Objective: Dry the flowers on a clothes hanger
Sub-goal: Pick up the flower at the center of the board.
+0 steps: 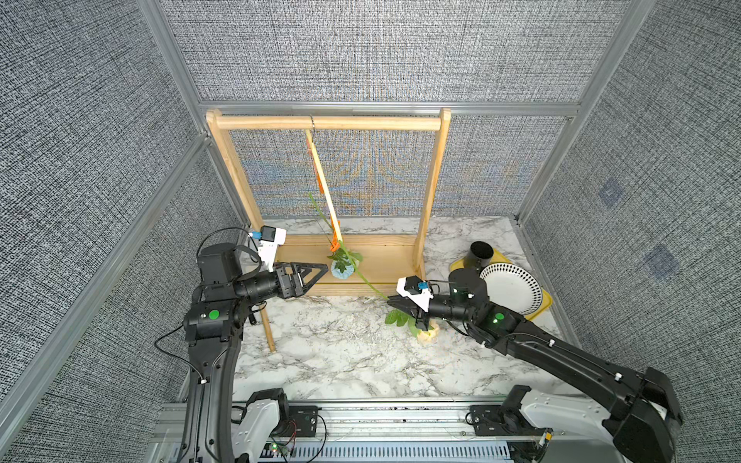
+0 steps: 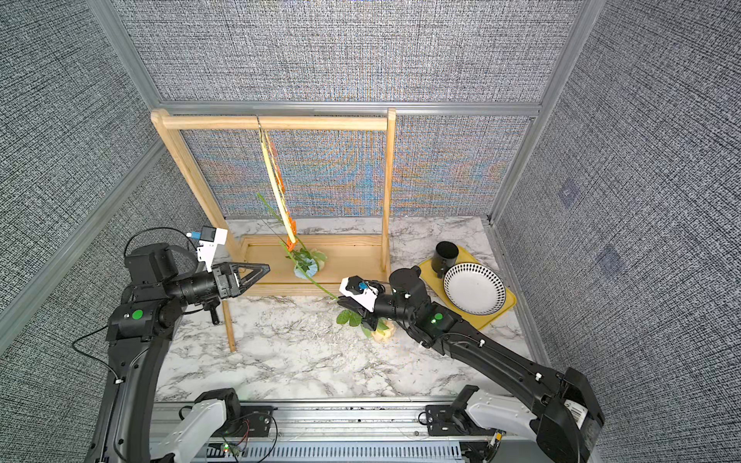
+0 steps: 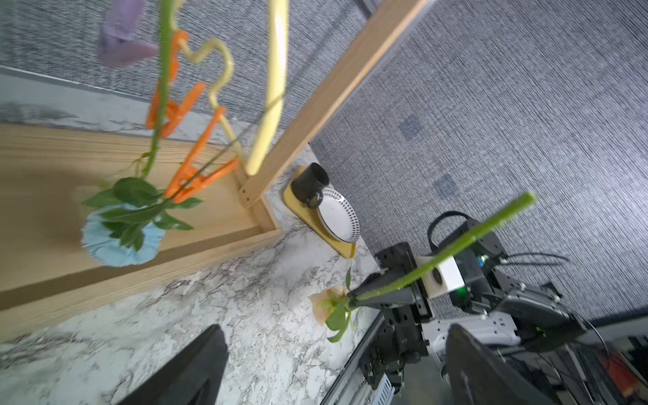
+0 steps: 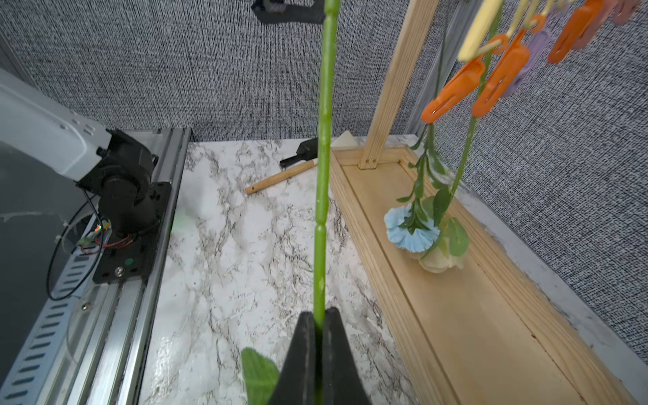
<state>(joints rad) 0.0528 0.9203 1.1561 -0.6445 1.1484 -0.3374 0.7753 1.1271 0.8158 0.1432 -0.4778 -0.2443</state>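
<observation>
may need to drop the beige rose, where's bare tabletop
Widest bare patch: white marble tabletop between the wooden rack base and the front metal rail. Crowded: right back, yellow tray with black cup and dotted plate; rack base under the clipped light-blue flower.

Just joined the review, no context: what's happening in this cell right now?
The right gripper is shut on the stem of the beige rose, with the free stem end pointing toward the clothes hanger on the wooden rack. The left gripper is open and empty beside the hanger's low end. The light-blue flower and cream-white rose already hang bloom-down from orange clips.
</observation>
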